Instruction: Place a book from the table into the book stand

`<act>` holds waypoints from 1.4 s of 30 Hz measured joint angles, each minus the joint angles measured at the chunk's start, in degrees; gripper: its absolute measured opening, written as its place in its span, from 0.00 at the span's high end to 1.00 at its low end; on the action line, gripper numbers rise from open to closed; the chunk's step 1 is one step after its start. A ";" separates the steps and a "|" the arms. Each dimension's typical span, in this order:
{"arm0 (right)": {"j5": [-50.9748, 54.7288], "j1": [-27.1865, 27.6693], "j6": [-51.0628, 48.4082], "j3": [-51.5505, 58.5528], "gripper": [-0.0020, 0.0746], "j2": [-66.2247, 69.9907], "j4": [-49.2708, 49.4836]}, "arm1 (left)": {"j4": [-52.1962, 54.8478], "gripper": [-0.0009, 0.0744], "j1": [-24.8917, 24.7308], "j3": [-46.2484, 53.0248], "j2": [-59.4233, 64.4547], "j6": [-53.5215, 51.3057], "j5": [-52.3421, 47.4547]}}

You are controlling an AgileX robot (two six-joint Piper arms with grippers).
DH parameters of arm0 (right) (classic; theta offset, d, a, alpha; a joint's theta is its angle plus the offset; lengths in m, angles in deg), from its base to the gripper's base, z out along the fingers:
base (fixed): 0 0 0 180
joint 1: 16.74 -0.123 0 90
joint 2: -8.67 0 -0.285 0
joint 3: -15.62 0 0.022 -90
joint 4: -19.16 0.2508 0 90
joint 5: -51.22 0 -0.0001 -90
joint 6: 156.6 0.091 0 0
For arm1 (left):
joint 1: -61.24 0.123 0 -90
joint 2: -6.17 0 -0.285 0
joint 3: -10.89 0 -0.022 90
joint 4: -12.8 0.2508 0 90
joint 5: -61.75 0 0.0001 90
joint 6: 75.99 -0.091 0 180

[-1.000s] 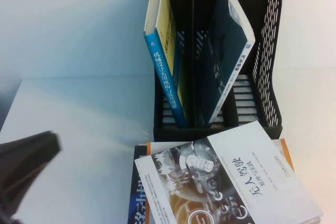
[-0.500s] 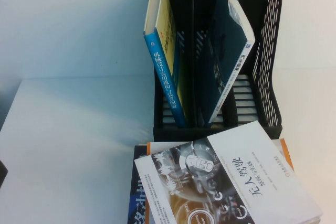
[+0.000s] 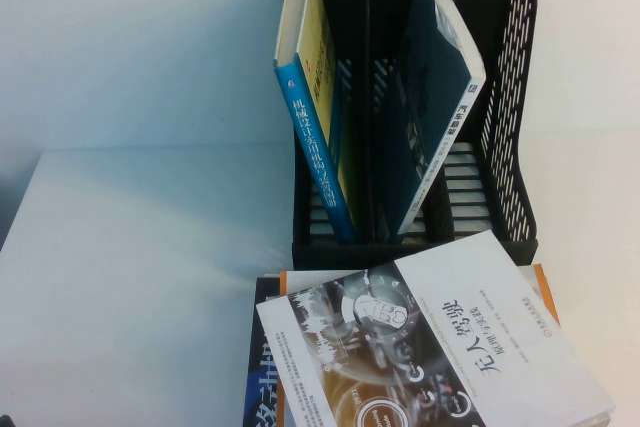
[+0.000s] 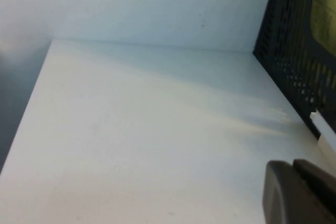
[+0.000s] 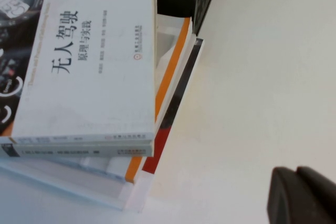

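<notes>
The book (image 3: 438, 112), with a dark teal back and a white spine, stands leaning in the middle slot of the black book stand (image 3: 510, 97). No gripper touches it. My left gripper (image 4: 293, 166) is shut and empty, low over the bare table (image 3: 150, 267) left of the stand, whose perforated side shows in the left wrist view (image 4: 294, 51). My right gripper (image 5: 296, 171) is shut and empty over the table, to the right of the book stack. Neither gripper shows in the high view.
A thick blue-spined yellow book (image 3: 315, 117) stands in the stand's left slot. A stack of books topped by a white book with a dark circular graphic (image 3: 440, 347) lies in front of the stand and also shows in the right wrist view (image 5: 89, 61).
My left gripper has drawn back towards the lower left and left the high view. The books and the stand have not moved.
</notes>
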 joint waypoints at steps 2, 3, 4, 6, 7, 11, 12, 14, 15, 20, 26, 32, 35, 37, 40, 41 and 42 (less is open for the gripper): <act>0.00 0.00 0.00 0.00 0.98 0.00 0.00 | 4.72 0.99 0.00 0.00 -0.27 4.80 -1.96; 0.00 0.00 0.00 0.00 0.98 0.00 0.00 | 6.04 0.99 0.00 0.00 -0.27 6.22 -3.28; 0.00 0.00 0.00 0.00 0.98 0.00 0.00 | 6.66 0.99 0.00 0.00 -0.27 6.98 -3.84; 0.00 0.00 0.00 0.00 0.98 0.00 0.00 | 7.48 0.99 0.00 -0.10 -0.27 7.99 -4.97; 0.00 0.00 0.00 0.00 0.98 0.00 0.00 | 7.80 0.99 0.00 -0.10 -0.27 8.10 -5.10; 0.00 0.00 0.00 0.00 0.98 0.00 0.00 | 8.03 0.99 0.00 -0.19 -0.27 8.81 -5.20; 0.00 0.00 0.00 0.00 0.98 0.00 0.00 | 8.03 0.99 0.00 -0.19 -0.27 8.81 -5.23; 0.00 0.00 0.00 0.00 0.98 0.00 0.00 | 8.17 0.99 0.00 -0.19 -0.27 8.83 -5.37; 0.00 0.00 0.00 0.00 0.98 0.00 0.00 | 8.17 0.99 0.00 -0.19 -0.27 8.83 -5.46; 0.00 0.00 0.00 0.00 0.98 0.00 0.00 | 8.17 0.99 0.00 -0.19 -0.27 8.93 -5.59; 0.00 0.00 0.00 0.00 0.98 0.00 0.00 | 8.20 0.99 0.00 -0.19 -0.27 8.93 -5.58; -0.10 3.40 0.00 0.12 0.98 -3.15 1.09 | 8.20 0.99 0.00 -0.19 -0.27 8.93 -5.58; -0.22 7.42 0.00 0.12 0.98 -4.73 1.45 | 8.20 0.99 0.00 -0.21 -0.27 8.93 -5.58; -1.31 10.46 -0.36 0.24 0.98 -6.32 0.36 | 8.20 0.99 0.00 -0.21 -0.27 8.93 -5.58; -7.14 15.30 -0.69 1.94 0.98 -9.16 -1.40 | 8.20 0.99 0.00 -0.21 -0.27 8.93 -5.58; -9.73 16.82 -0.76 3.16 0.98 -10.34 -2.10 | 8.20 0.99 0.00 -0.21 -0.27 8.93 -5.58; -11.53 18.06 -0.91 4.36 0.98 -11.33 -2.50 | 8.20 0.99 0.00 -0.21 -0.27 8.93 -5.58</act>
